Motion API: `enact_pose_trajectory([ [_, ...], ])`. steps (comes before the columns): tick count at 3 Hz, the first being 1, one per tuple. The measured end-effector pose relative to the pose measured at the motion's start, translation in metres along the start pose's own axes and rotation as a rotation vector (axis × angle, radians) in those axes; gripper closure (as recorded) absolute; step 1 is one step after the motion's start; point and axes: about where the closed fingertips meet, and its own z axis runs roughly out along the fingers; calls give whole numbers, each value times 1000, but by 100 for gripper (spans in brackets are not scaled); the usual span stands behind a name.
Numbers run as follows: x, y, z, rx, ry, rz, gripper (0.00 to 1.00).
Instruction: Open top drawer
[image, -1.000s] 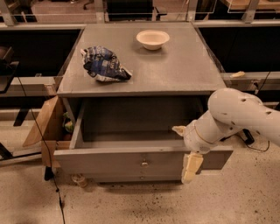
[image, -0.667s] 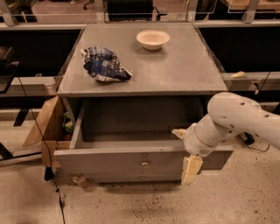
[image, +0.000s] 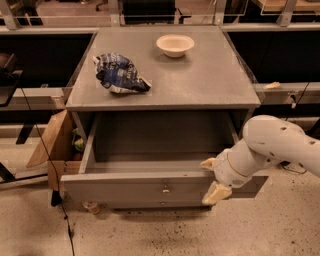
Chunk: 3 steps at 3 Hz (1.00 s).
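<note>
1 bent arm (image: 280, 142); gripper (image: 212, 178) spread at rim of top drawer (image: 130, 187).

My white arm (image: 280, 145) stretched in from the right, low down. My gripper (image: 212, 178) pointed left, tan fingers (image: 216, 193) spread apart, one above the other.

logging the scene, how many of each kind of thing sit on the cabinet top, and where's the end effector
bowl: 1
crumpled blue bag: 1
total: 2
end effector: at the right end of the open top drawer front
</note>
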Motion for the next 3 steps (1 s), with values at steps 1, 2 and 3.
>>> enact_pose_trajectory([
  [1,-1,0,-2,0,0,0,65],
  [2,1,15,-3,-9,17,6,89],
  [3,-1,17,-4,-6,17,8,100],
])
